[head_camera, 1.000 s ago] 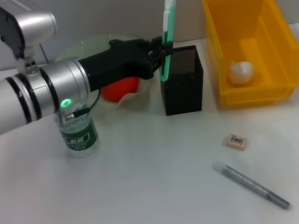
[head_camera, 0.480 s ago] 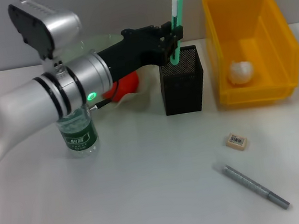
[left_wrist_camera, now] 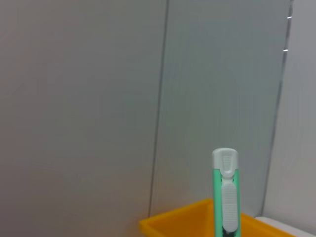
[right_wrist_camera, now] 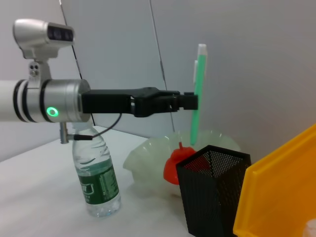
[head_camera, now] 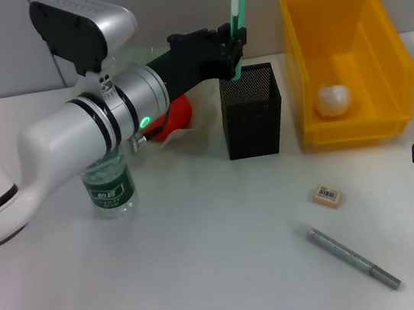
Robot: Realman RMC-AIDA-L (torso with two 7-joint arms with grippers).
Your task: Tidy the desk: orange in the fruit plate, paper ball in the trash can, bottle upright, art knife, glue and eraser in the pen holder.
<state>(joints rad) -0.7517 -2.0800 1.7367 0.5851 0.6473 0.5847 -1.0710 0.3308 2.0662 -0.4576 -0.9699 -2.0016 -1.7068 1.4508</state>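
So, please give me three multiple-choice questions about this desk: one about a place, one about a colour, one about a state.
1. Where is the paper ball?
A. inside the yellow bin
B. beside the eraser on the table
C. in the pen holder

2. What colour is the art knife?
A. red
B. green and white
C. black

3. How does the bottle stand?
A. on its side
B. upside down
C. upright

Answers:
1 A: the paper ball lies on the floor of the yellow bin.
2 B: the art knife held by the left gripper above the pen holder has a green body with a white slider.
3 C: the bottle stands on its base on the table, its label level.
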